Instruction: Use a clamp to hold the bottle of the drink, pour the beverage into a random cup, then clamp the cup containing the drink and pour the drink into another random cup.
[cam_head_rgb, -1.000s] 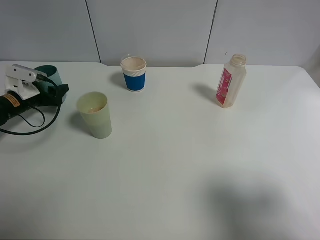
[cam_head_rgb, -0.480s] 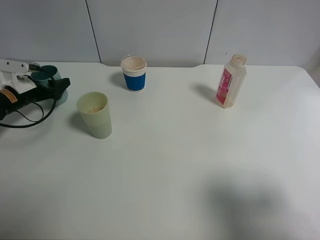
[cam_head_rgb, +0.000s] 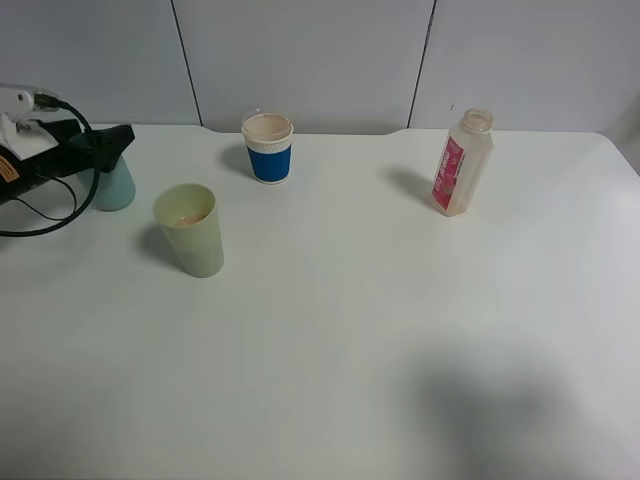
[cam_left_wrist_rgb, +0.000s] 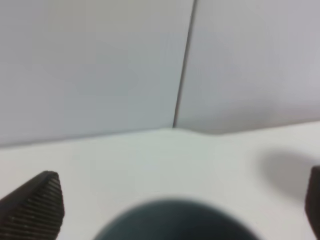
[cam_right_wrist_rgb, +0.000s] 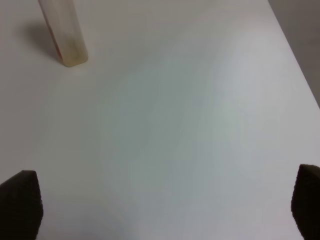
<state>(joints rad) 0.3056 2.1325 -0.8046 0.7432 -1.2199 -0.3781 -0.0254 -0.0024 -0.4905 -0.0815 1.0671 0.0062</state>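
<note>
Teal cup (cam_head_rgb: 113, 186): upright on the table (cam_head_rgb: 350, 330), far left side, rim tucked between the left gripper's jaws; dark rim also visible in left wrist view (cam_left_wrist_rgb: 175, 220)
Left gripper (cam_head_rgb: 108, 143): at teal cup's top, jaws spread wide, one each side of the rim, not clamped; black cable (cam_head_rgb: 45, 215) loops beside it
Pale green cup (cam_head_rgb: 190, 230): upright, near the teal cup, beige liquid inside
Paper cup (cam_head_rgb: 268, 148): blue sleeve, upright, near back edge
Bottle (cam_head_rgb: 462, 162): upright, uncapped, right side, well apart from the cups; base shows in right wrist view (cam_right_wrist_rgb: 64, 35)
Right gripper (cam_right_wrist_rgb: 162, 212): jaws wide apart, nothing between them, bare table below
</note>
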